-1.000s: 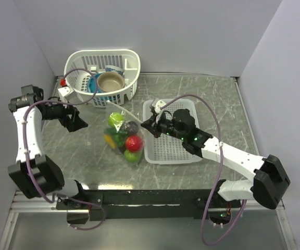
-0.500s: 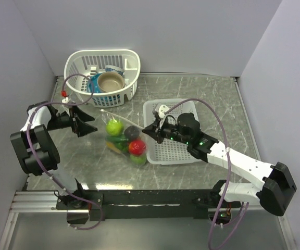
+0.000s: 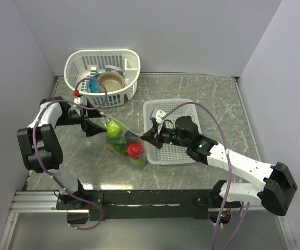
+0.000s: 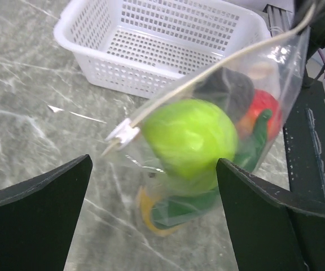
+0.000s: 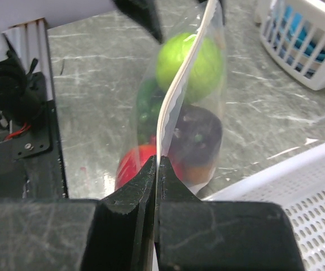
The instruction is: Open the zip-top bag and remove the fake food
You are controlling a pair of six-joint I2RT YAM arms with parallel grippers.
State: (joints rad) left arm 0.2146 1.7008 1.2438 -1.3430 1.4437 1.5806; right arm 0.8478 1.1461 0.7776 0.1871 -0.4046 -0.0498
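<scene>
The clear zip-top bag (image 3: 123, 140) holds the fake food: a lime-green fruit (image 3: 113, 128), a dark maroon piece (image 3: 130, 137), a red piece (image 3: 135, 150) and green and yellow pieces. My right gripper (image 3: 146, 136) is shut on the bag's zip strip (image 5: 176, 96) at its right end and holds that edge up. In the right wrist view its jaws (image 5: 157, 169) pinch the strip. My left gripper (image 3: 95, 126) is open at the bag's left end. In the left wrist view (image 4: 153, 164) the lime-green fruit (image 4: 188, 135) sits just beyond its fingers.
A white mesh tray (image 3: 184, 156) lies right of the bag, under my right arm, and shows in the left wrist view (image 4: 151, 73). A white basket (image 3: 102, 60) with a bowl and dishes stands at the back left. Walls close the left, back and right.
My left arm has swung in from the far left until its open gripper reaches the bag's left end. My right gripper has shifted the bag slightly toward me and stays shut on the strip.
</scene>
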